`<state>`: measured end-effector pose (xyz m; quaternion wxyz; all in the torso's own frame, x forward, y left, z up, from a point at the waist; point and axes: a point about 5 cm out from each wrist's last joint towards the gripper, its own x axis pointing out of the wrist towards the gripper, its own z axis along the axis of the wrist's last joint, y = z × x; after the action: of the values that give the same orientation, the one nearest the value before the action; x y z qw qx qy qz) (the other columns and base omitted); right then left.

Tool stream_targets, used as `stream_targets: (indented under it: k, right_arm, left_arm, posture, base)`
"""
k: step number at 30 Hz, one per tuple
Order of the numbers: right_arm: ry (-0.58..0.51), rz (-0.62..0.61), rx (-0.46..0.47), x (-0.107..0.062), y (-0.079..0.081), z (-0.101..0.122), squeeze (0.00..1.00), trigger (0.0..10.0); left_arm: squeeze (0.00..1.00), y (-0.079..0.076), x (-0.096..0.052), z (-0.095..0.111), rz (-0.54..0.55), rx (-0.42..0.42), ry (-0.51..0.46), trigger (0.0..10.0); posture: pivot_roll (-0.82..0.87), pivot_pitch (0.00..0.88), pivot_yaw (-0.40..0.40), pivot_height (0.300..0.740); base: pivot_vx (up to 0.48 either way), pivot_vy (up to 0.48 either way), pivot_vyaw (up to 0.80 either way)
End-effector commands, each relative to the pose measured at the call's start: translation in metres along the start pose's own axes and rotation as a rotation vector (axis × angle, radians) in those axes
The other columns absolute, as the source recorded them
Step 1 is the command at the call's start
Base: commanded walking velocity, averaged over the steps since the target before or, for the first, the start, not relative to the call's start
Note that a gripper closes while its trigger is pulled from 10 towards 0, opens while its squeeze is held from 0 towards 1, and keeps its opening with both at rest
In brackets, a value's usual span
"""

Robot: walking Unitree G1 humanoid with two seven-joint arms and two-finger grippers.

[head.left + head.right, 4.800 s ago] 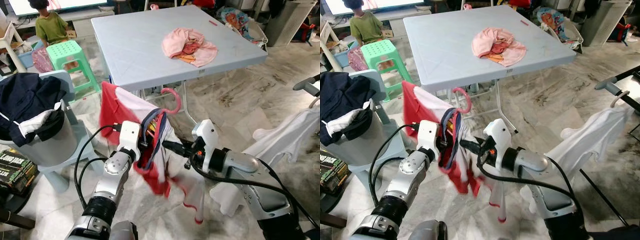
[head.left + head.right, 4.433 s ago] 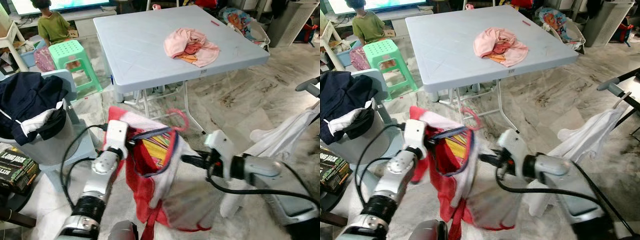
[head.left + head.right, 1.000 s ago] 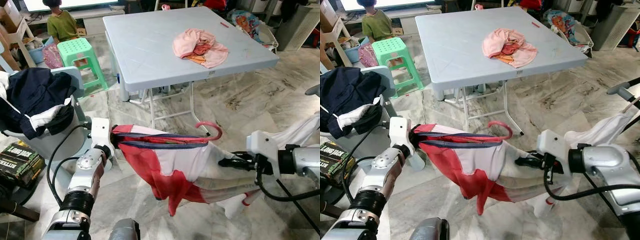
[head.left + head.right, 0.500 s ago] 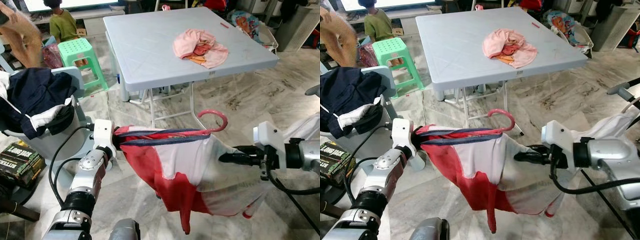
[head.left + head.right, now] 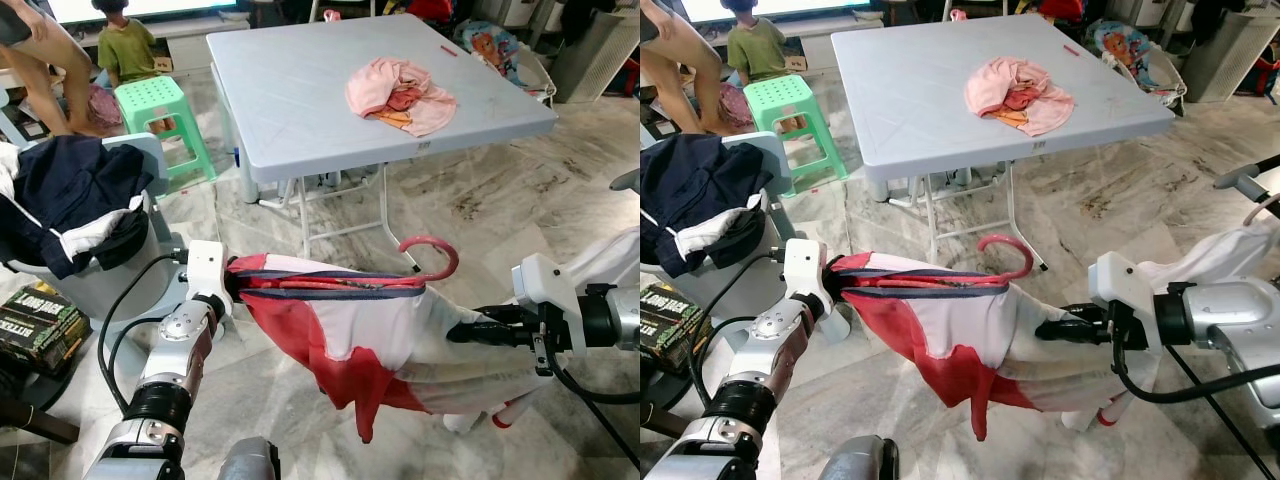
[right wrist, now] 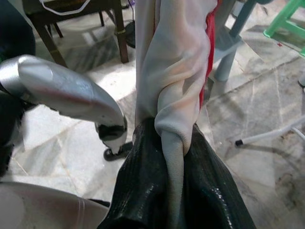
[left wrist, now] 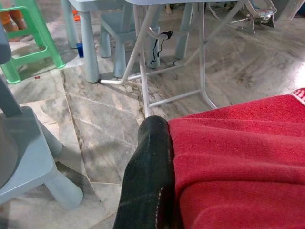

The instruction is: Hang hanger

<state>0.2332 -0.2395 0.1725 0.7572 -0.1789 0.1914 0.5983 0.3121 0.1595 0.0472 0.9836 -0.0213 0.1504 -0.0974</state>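
A red and white shirt (image 5: 350, 335) on a pink hanger, hook (image 5: 437, 253) sticking up, is stretched level between my two grippers above the floor. My left gripper (image 5: 232, 280) is shut on the shirt's red shoulder; in the left wrist view a black finger (image 7: 147, 176) presses against red cloth (image 7: 238, 162). At the other end my right gripper (image 5: 457, 333) is shut on the white side, and the right wrist view has twisted white cloth (image 6: 170, 138) pinched between the fingers (image 6: 143, 191). At the far right, a white garment (image 5: 1225, 255) hangs on a rack bar (image 5: 1240, 181).
A light blue folding table (image 5: 290, 90) with a pink clothes pile (image 5: 400, 88) stands ahead. Left are a green stool (image 5: 155, 105), a grey basket (image 5: 90, 280) heaped with dark clothes, a box (image 5: 35, 322), a seated person (image 5: 125, 45) and a person's legs (image 5: 55, 60).
The shirt and hanger hook have dropped slightly, and my right gripper has gone rightward. A person's legs have stepped in at the top left.
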Motion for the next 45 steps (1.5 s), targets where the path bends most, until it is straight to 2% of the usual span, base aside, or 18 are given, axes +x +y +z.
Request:
stream_targets:
  k: [1, 5, 10, 11, 16, 19, 20, 21, 24, 26, 27, 30, 32, 33, 34, 39, 43, 45]
  right_arm:
    - [-0.018, -0.009, -0.051, -0.012, -0.002, 0.014, 0.00, 10.0]
    - [-0.214, -0.091, -0.066, -0.011, -0.012, 0.041, 0.00, 10.0]
    - [-0.383, -0.155, -0.036, -0.009, -0.021, 0.057, 0.00, 10.0]
    - [-0.481, -0.182, 0.003, -0.004, -0.025, 0.062, 0.00, 10.0]
    - [-0.561, -0.219, 0.039, 0.004, -0.027, 0.065, 0.00, 10.0]
    - [-0.599, -0.362, 0.056, 0.018, -0.036, 0.065, 0.00, 10.0]
    - [-0.592, -0.404, 0.066, 0.023, -0.039, 0.063, 0.00, 10.0]
    - [-0.553, -0.458, 0.072, 0.030, -0.043, 0.056, 0.00, 10.0]
    - [-0.529, -0.466, 0.063, 0.033, -0.043, 0.053, 0.00, 10.0]
    - [-0.442, -0.502, 0.019, 0.037, -0.046, 0.044, 0.00, 10.0]
    - [-0.341, -0.560, -0.046, 0.040, -0.052, 0.036, 0.00, 10.0]
    - [-0.298, -0.597, -0.093, 0.041, -0.057, 0.033, 0.00, 10.0]
    - [-0.278, -0.646, -0.101, 0.043, -0.063, 0.031, 0.00, 10.0]
    - [-0.224, -0.701, -0.130, 0.045, -0.071, 0.027, 0.00, 10.0]
    - [-0.201, -0.709, -0.155, 0.046, -0.073, 0.026, 0.00, 10.0]
    - [-0.150, -0.665, -0.232, 0.058, -0.073, 0.020, 0.00, 10.0]
    - [-0.084, -0.520, -0.258, 0.065, -0.066, 0.009, 0.00, 10.0]
    - [-0.049, -0.473, -0.276, 0.064, -0.065, 0.005, 0.00, 10.0]
  left_arm:
    - [0.00, 0.011, -0.001, -0.001, 0.053, -0.012, 0.015, 0.0]
    - [0.00, -0.003, -0.002, -0.016, -0.029, 0.004, 0.100, 0.0]
    - [0.00, -0.018, -0.003, -0.022, -0.091, 0.030, 0.113, 0.0]
    - [0.00, -0.026, -0.003, -0.021, -0.106, 0.028, 0.096, 0.0]
    - [0.00, -0.031, -0.002, -0.017, -0.110, 0.018, 0.072, 0.0]
    - [0.00, -0.039, 0.000, -0.014, -0.144, 0.037, 0.066, 0.0]
    - [0.00, -0.043, 0.000, -0.014, -0.183, 0.053, 0.069, 3.0]
    - [1.00, -0.056, -0.003, -0.013, -0.294, 0.084, 0.055, 10.0]
    - [1.00, -0.063, -0.006, -0.014, -0.362, 0.105, 0.053, 10.0]
    - [1.00, -0.074, -0.013, -0.015, -0.480, 0.250, 0.044, 10.0]
    - [1.00, -0.078, -0.019, -0.017, -0.550, 0.390, 0.033, 10.0]
    - [1.00, -0.079, -0.024, -0.017, -0.600, 0.452, 0.022, 10.0]
    - [1.00, -0.080, -0.030, -0.016, -0.677, 0.546, 0.017, 10.0]
    - [1.00, -0.078, -0.035, -0.013, -0.703, 0.652, -0.009, 10.0]
    - [1.00, -0.077, -0.036, -0.011, -0.701, 0.680, -0.027, 10.0]
    - [1.00, -0.066, -0.034, -0.001, -0.584, 0.677, -0.111, 10.0]
    - [1.00, -0.066, -0.041, 0.008, -0.634, 0.649, -0.148, 10.0]
    - [1.00, -0.069, -0.047, 0.007, -0.714, 0.651, -0.132, 10.0]
  posture:
    - [-0.04, 0.000, 0.008, 0.740]
    - [-0.04, 0.000, 0.010, 0.740]
    - [-0.04, 0.000, 0.010, 0.740]
    - [-0.03, 0.000, 0.008, 0.740]
    - [-0.03, 0.000, 0.008, 0.740]
    - [-0.03, 0.000, 0.011, 0.740]
    - [-0.03, 0.000, 0.012, 0.740]
    - [-0.03, 0.000, 0.014, 0.740]
    - [-0.03, 0.000, 0.014, 0.740]
    - [-0.02, 0.000, 0.014, 0.740]
    - [-0.02, 0.000, 0.014, 0.740]
    - [-0.01, 0.000, 0.009, 0.740]
    - [-0.01, 0.000, 0.007, 0.740]
    - [0.00, 0.000, 0.005, 0.740]
    - [0.00, 0.000, 0.004, 0.740]
    - [0.01, 0.000, 0.004, 0.740]
    - [0.01, 0.000, 0.004, 0.740]
    - [0.01, 0.000, -0.001, 0.740]
  base:
    - [0.000, 0.000, 0.00]
    - [0.000, 0.000, 0.00]
    - [0.000, 0.000, 0.00]
    - [0.000, 0.000, 0.00]
    - [0.000, 0.000, 0.00]
    - [0.000, 0.000, 0.00]
    - [0.000, 0.000, 0.00]
    - [0.000, 0.000, 0.00]
    - [0.000, 0.000, 0.00]
    - [0.000, 0.000, 0.00]
    - [0.000, 0.000, 0.00]
    - [0.000, 0.000, 0.00]
    - [0.000, 0.000, 0.00]
    - [0.000, 0.000, 0.00]
    - [0.000, 0.000, 0.00]
    - [0.000, 0.000, 0.00]
    - [0.000, 0.000, 0.00]
    - [0.000, 0.000, 0.00]
